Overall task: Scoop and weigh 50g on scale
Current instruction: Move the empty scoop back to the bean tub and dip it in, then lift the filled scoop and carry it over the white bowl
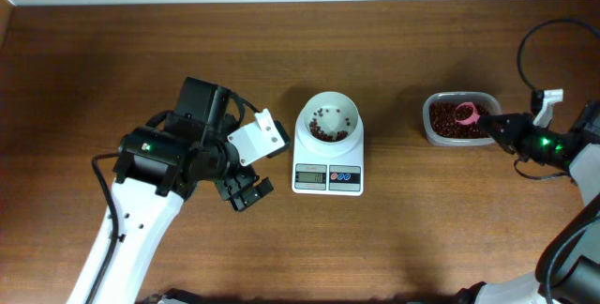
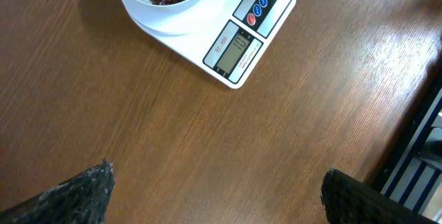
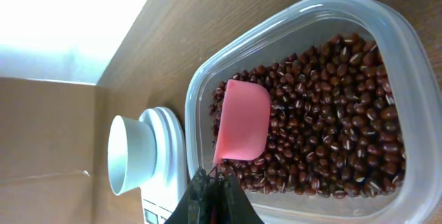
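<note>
Closed tight at the bottom edge of the right wrist view, the right fingers pinch the thin handle of the pink spoon. Its scoop lies directly ahead of the fingertips, resting on the beans that fill the clear tub. No beans show on its pink face, so I judge it not yet loaded. The step in hand looks like scooping a further portion. Well apart to the left, the scale stands on the surface with the white bowl on its platform, and a thin layer of beans lies in the bowl. The display is too small to read, so how near the target stands I cannot tell.

The next move likely calls for digging the scoop under the beans, lifting it level, carrying it across to the bowl and tipping gently.

Wide open, the left fingers hover over bare surface just beside the scale, holding nothing.
</note>
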`<action>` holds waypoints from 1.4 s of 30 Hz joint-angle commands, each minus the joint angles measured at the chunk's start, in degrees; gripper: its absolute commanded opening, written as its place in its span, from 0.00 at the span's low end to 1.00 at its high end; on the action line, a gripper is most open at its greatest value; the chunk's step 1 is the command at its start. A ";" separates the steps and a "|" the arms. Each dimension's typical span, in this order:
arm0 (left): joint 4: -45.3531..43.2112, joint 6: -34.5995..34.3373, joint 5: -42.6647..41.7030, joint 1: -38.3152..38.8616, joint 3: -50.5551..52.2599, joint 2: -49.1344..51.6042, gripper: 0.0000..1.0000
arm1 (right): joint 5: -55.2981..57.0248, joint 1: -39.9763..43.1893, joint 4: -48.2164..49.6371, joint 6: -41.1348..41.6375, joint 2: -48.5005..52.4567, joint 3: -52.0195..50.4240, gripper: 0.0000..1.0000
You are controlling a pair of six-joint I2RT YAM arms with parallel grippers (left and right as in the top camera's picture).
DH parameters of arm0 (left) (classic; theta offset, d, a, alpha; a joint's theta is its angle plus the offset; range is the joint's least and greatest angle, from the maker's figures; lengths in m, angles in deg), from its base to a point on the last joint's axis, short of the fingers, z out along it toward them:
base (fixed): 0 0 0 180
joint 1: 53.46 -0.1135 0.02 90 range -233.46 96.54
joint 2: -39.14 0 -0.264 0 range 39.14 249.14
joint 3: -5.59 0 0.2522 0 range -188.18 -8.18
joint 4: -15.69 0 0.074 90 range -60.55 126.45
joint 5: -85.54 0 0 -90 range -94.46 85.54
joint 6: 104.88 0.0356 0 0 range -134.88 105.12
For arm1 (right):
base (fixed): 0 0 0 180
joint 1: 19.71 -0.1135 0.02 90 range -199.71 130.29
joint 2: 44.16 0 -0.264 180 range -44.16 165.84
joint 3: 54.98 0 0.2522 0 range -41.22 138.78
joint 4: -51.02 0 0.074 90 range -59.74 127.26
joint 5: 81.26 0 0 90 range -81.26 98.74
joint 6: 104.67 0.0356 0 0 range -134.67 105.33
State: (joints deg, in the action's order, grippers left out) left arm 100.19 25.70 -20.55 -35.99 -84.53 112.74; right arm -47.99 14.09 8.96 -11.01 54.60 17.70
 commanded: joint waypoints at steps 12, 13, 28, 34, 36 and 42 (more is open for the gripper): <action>0.07 0.92 -0.85 -0.39 -1.16 -0.55 0.99 | -5.92 4.96 -0.83 10.56 0.72 0.13 0.04; 0.07 0.92 -0.85 -0.39 -1.16 -0.55 0.99 | -6.88 4.96 -0.85 10.56 0.72 0.13 0.04; 0.04 0.92 -0.85 -0.39 -1.16 -0.55 0.99 | -13.40 4.79 -1.09 10.56 0.72 0.13 0.04; 0.07 0.92 -0.85 -0.39 -1.16 -0.55 0.99 | -13.57 0.72 -1.05 10.58 0.72 0.13 0.04; 0.07 0.92 -0.85 -0.39 -1.16 -0.55 0.99 | -13.57 -1.90 -1.05 10.60 0.72 0.13 0.04; 0.04 0.92 -0.85 -0.39 -1.16 -0.55 0.99 | -13.53 -10.21 -0.57 11.76 0.72 0.13 0.04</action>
State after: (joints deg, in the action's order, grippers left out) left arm 100.19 25.70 -20.58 -35.99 -84.53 112.74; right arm -59.97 6.61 7.94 0.10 54.60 17.70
